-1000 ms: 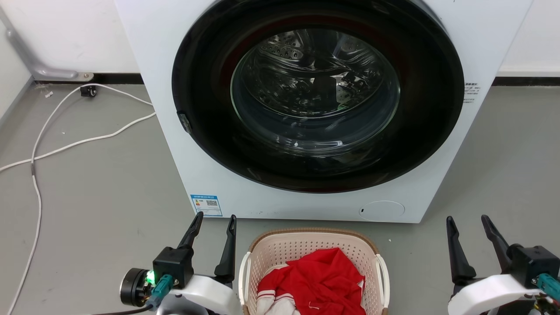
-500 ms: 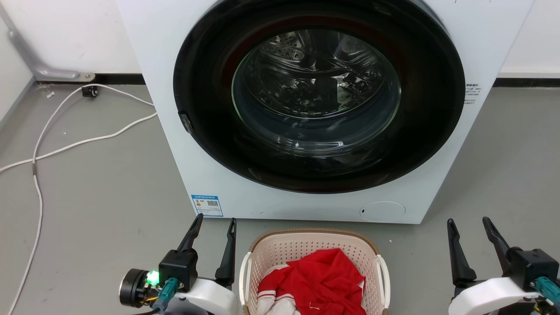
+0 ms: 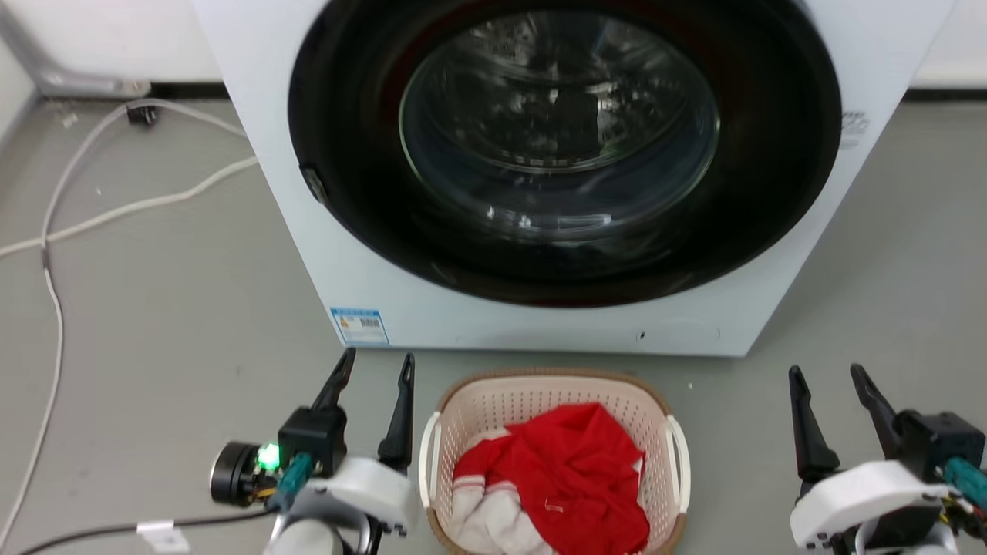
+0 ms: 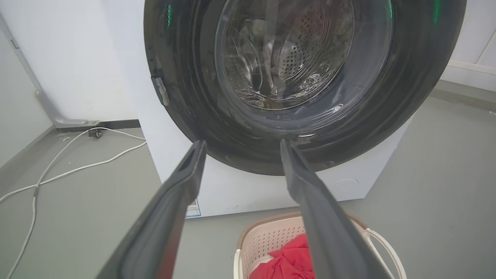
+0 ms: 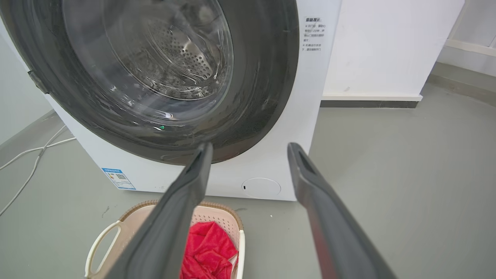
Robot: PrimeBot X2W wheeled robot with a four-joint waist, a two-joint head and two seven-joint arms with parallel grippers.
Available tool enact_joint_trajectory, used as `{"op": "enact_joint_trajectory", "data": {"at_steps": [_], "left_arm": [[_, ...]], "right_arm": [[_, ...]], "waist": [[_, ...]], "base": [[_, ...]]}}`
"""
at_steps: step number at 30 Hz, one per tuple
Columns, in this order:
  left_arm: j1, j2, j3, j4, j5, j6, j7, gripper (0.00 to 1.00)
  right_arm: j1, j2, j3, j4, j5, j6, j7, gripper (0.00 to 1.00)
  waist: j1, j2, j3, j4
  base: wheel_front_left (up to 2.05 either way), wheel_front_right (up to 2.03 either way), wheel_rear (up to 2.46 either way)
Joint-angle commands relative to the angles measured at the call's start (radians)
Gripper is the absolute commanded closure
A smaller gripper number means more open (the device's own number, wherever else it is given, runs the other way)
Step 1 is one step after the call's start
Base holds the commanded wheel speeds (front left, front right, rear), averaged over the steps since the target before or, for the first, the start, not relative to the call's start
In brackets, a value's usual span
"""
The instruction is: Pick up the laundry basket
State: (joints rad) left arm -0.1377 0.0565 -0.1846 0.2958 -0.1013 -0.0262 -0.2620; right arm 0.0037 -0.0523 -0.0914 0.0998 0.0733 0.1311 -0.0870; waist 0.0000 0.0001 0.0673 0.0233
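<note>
Currently both claws are empty. Left claw [image 3: 376,358]: fingers spread wide and pointing toward the washer [image 3: 370,270], just left of the basket [image 3: 540,377], not touching it. Right claw [image 3: 826,370]: also spread wide, well off the basket's right side. The basket sits on the floor [image 3: 177,324] between them, near the washer's front. Red cloth [image 3: 574,474] is heaped inside, with some white cloth under it. A white cable [image 3: 139,204] lies on the floor at far left.
</note>
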Motion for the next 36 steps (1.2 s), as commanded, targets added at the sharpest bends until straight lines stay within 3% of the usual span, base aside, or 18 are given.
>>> {"op": "enact_joint_trajectory", "data": {"at_steps": [1, 20, 27, 36], "left_arm": [[-0.019, -0.001, 0.001, 0.011, -0.005, -0.003, -0.004, 0.0], [-0.407, 0.015, -0.035, 0.476, -0.108, -0.094, 0.036, 0.0], [-0.533, 0.038, -0.09, 0.651, -0.172, -0.104, 0.11, 0.0], [-0.639, 0.104, -0.239, 0.739, -0.346, -0.105, 0.267, 0.0]], "right_arm": [[-0.02, 0.004, -0.004, 0.005, 0.005, -0.001, 0.001, 0.0], [-0.311, 0.003, 0.045, 0.293, 0.019, -0.001, 0.144, 0.0], [-0.44, 0.002, 0.074, 0.468, 0.013, -0.001, 0.188, 0.0], [-0.615, -0.003, 0.12, 0.712, 0.039, -0.001, 0.233, 0.0]], "waist": [[0.0, -0.0001, 0.043, -0.002], [0.0, -0.0001, 0.387, -0.038], [0.0, -0.0001, 0.497, -0.054], [0.0, -0.0001, 0.6, -0.074]], "base": [[0.0, 0.0, 0.0], [0.0, 0.0, 0.0], [0.0, 0.0, 0.0], [0.0, 0.0, 0.0]]}}
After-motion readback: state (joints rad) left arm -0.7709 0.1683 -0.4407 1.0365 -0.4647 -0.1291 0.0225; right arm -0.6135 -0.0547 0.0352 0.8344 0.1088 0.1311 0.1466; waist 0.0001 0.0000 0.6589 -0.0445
